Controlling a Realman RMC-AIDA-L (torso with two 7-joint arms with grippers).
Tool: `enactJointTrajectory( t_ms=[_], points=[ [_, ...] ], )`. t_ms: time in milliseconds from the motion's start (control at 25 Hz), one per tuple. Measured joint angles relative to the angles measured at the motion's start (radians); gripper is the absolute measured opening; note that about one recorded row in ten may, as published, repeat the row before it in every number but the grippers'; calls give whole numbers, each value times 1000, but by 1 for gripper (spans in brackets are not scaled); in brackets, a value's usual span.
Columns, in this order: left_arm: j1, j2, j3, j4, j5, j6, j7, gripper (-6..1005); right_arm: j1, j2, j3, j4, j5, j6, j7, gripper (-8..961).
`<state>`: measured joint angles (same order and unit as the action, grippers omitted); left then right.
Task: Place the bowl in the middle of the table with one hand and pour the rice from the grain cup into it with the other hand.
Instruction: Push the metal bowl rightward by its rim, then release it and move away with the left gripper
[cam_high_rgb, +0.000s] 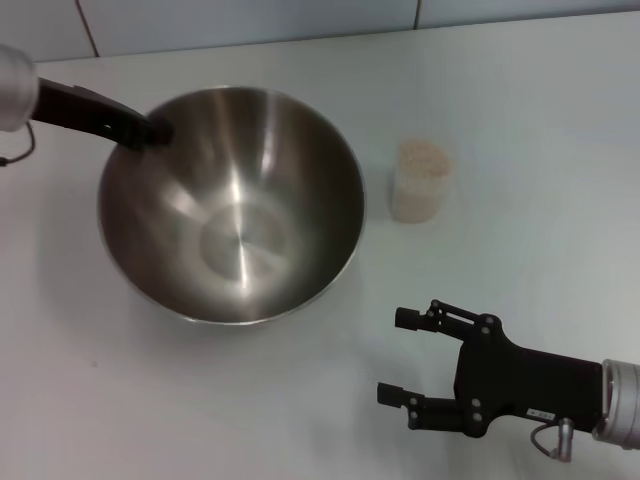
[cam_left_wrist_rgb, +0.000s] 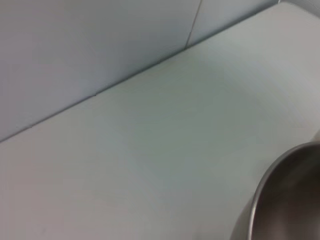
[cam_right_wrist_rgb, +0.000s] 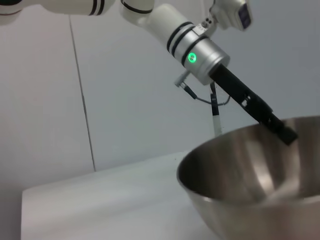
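The white table (cam_high_rgb: 520, 110) carries the bowl (cam_high_rgb: 232, 205) and the grain cup (cam_high_rgb: 418, 182).

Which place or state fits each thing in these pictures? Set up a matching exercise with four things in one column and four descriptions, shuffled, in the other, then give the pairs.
Things:
1. bowl
2. grain cup
3. left hand
4. right hand

Descriptions:
A. open, low on the robot's right side, holding nothing
B. at the bowl's far left rim
C. shiny steel, nothing inside it
D. upright on the table, filled with rice, to the right of the bowl

Pairs: 1-C, 2-D, 3-B, 4-A
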<state>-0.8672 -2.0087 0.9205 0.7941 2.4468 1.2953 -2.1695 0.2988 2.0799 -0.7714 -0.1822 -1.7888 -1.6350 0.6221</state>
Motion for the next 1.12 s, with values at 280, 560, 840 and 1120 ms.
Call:
enactJointTrajectory(
  t_ms=[280,560,840,1120],
  points=[
    [-27,-24,0,-50,37,-50,42,34,6,2,0,-2,0,0,7,828],
    [-16,-45,1,-40,36,-94,79,34,10,2,0,-2,0,-1,7,828],
    [-7,-49,2,-20,34,-119,93,75,13,2,2,0,1,0,7,828],
    [92,-57,5,187,-3,-8,134,391,-14,3,89,0,9,37,5,827]
  ],
)
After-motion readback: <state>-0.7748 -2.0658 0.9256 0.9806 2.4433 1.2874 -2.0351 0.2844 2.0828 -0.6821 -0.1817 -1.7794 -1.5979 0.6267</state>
